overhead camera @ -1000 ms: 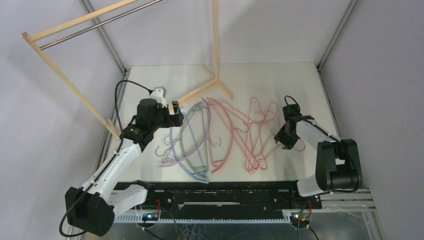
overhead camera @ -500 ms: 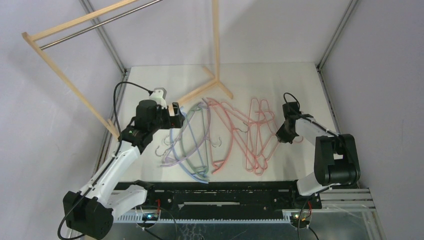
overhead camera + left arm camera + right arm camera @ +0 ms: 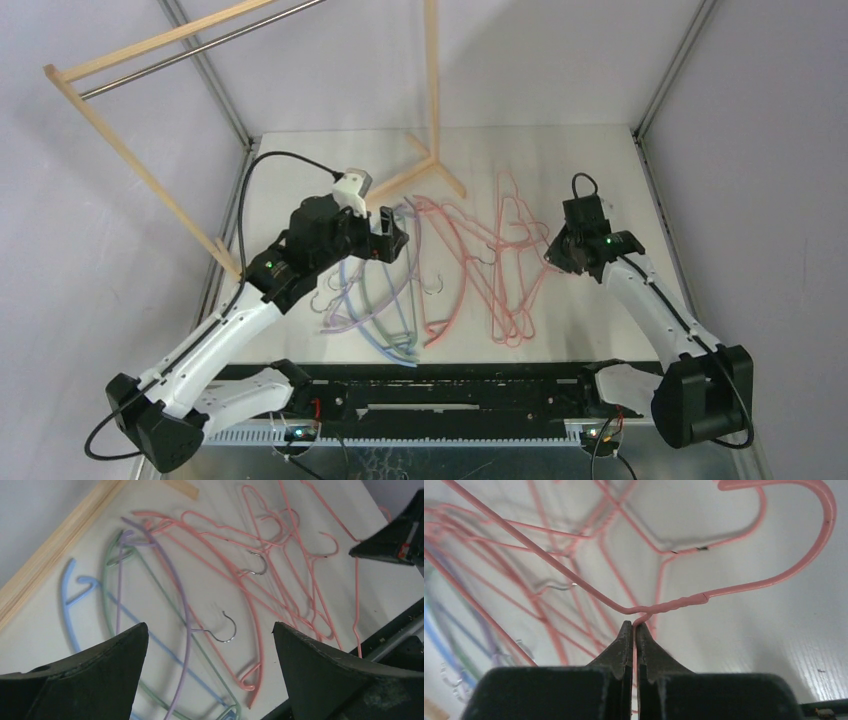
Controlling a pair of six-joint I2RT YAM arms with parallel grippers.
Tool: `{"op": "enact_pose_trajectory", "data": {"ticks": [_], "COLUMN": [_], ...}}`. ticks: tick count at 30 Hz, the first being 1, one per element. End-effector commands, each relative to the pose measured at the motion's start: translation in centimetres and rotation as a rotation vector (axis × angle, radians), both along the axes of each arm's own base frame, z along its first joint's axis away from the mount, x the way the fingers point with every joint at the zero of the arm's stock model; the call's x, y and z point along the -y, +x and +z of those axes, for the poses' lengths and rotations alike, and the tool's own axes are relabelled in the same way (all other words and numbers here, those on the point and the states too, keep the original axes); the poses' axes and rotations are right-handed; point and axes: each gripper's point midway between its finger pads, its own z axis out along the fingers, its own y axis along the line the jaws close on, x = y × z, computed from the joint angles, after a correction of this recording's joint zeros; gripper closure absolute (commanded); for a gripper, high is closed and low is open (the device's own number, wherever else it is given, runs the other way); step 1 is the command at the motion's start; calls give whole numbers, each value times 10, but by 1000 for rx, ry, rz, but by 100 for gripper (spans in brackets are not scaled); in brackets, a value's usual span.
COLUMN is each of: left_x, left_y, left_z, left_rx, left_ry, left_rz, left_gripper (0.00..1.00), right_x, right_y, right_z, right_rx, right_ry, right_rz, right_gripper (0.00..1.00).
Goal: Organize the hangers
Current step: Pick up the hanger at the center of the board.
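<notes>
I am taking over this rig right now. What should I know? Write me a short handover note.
Right gripper: jaws shut on a pink wire hanger at its twisted neck.
Left gripper: open, holding nothing, above the lilac, green and blue hangers.
Other pink hangers lie tangled on the table.
Done: one grasp. Left: all hangers; none on the wooden rack.

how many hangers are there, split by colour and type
lilac curved hanger: 1
green curved hanger: 1
blue curved hanger: 1
thick pink curved hanger: 1
thin pink wire hangers: about 4; they overlap, so this is not exact; one is pinched in the right gripper
total: about 8
</notes>
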Motion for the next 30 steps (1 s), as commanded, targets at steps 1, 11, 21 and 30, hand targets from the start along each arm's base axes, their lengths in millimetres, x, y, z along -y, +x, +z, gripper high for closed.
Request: {"op": "enact_pose_trajectory", "data": {"ticks": [1,11,21,30], "left_x": [29,97,123,131], "left_y": [-5,-13,-11,-4], "left_z": [26,48,45,24], "left_rx": [57,103,102,83], "left_ry": [-27,78,155,313], "left_rz": [-38,-130,-121,-76], "left_gripper": [0,0,0,0], "right_x": [-15,-71,-120,-157], "right_y": [22,98,148,170], "right_z": [50,117,148,189], "right_rx": [120,278,321,350], "right_ry": [42,126,164,265], "right_rz": [6,76,169,269], "right_gripper": [100,100,100,100]}}
